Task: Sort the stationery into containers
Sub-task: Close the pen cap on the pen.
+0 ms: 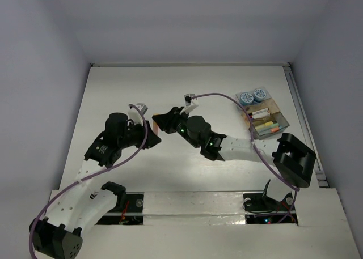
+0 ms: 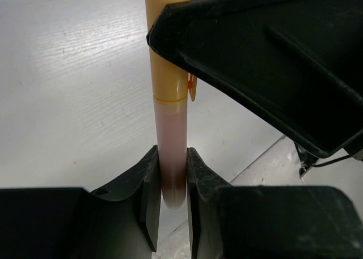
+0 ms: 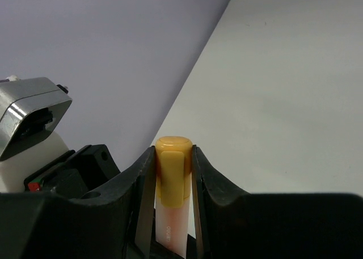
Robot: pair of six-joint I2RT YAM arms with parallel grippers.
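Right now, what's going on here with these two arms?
Both arms grip one marker over the middle of the table. The left gripper is shut on its pinkish barrel end and the right gripper on its yellow cap, so this looks like a handover or a cap pull. The clear tray at the far right holds two patterned rolls and some coloured sticks.

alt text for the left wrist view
A marker with a yellow cap and pale pink body runs up the frame, its lower end clamped in the left jaws. The black right jaws cover its cap at upper right, white table behind.
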